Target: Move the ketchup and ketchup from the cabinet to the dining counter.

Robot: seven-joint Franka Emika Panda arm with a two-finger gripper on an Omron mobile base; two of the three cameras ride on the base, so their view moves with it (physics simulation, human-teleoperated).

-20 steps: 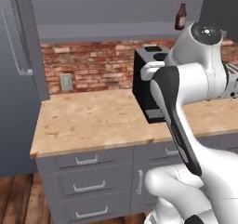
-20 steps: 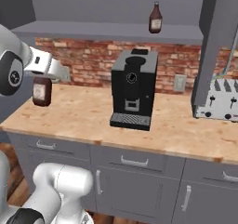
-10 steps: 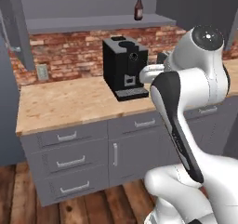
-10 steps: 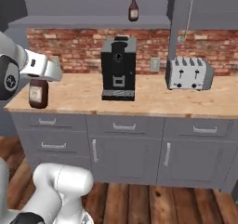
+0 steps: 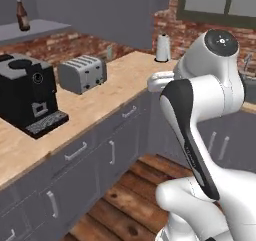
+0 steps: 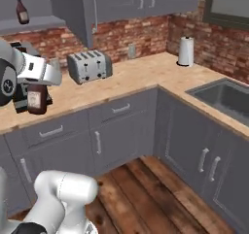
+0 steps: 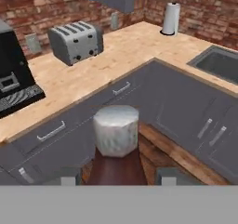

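Red-brown ketchup bottle (image 6: 37, 99) clamped in gripper (image 6: 40, 82); toaster (image 6: 89, 66), coffee machine (image 5: 29, 100) on counter (image 6: 146, 75) nearby.

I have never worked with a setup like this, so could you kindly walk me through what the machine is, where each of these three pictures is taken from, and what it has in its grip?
This is a rendered kitchen with a white robot arm on a driving base. Two pictures come from cameras on that base, behind the arm to its left and right. The third looks along the hand itself.

In the right base view the gripper is shut on a ketchup bottle, dark red-brown with a pale label. In the hand view you look down on that bottle's cap between the fingertips.

A second ketchup bottle stands on the cabinet shelf. On the counter by the brick wall stand a black coffee machine, a silver toaster and a paper towel roll. A sink is set into the counter on the right.
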